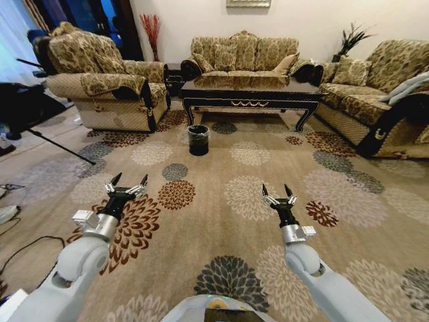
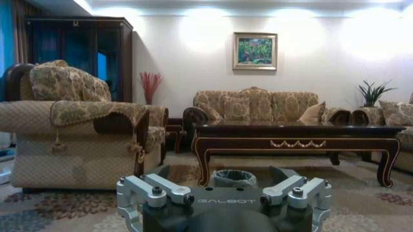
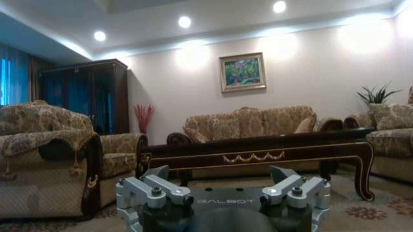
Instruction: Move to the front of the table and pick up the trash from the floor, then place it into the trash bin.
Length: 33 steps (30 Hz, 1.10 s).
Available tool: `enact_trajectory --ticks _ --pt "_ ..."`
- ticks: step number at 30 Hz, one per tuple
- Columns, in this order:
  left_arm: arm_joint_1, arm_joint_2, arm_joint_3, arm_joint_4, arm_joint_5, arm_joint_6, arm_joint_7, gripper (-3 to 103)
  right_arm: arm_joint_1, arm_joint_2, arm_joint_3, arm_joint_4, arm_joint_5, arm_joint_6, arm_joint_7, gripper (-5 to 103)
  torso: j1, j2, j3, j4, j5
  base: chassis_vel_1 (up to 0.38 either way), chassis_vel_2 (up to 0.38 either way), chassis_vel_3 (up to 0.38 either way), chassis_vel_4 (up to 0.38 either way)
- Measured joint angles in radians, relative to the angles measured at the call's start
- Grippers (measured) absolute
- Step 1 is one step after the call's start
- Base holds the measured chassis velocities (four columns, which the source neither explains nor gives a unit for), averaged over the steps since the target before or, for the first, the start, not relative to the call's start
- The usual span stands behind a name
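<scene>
The robot is standing well back from the table (image 1: 251, 92), facing it across the patterned carpet (image 1: 221, 201). The left gripper (image 1: 128, 181) and the right gripper (image 1: 277, 191) are hovering low over the carpet, fingers spread wide, holding nothing. The trash bin (image 1: 198, 139) is sitting on the carpet just before the table's left end.

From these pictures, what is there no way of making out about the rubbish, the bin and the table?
- The trash: none can be picked out on the patterned carpet in the head view; any piece would be too small or lost in the flowers.
- The trash bin: its inside is too dark in the head view, and the left gripper covers its lower part in the left wrist view.
- The table: the floor beneath lies in shadow.
</scene>
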Motion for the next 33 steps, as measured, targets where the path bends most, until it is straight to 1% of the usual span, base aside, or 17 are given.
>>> enact_trajectory --ticks 26,33 --pt "0.000 0.000 0.000 0.000 0.000 0.000 0.000 100 0.000 0.000 0.000 0.000 0.000 0.000 0.000 100 0.000 0.000 0.000 0.0000 0.0000 0.000 0.000 0.000 0.000" --pt "0.000 0.000 0.000 0.000 0.000 0.000 0.000 100 0.000 0.000 0.000 0.000 0.000 0.000 0.000 100 0.005 0.020 0.014 0.0000 0.0000 0.000 0.000 0.000 0.000"
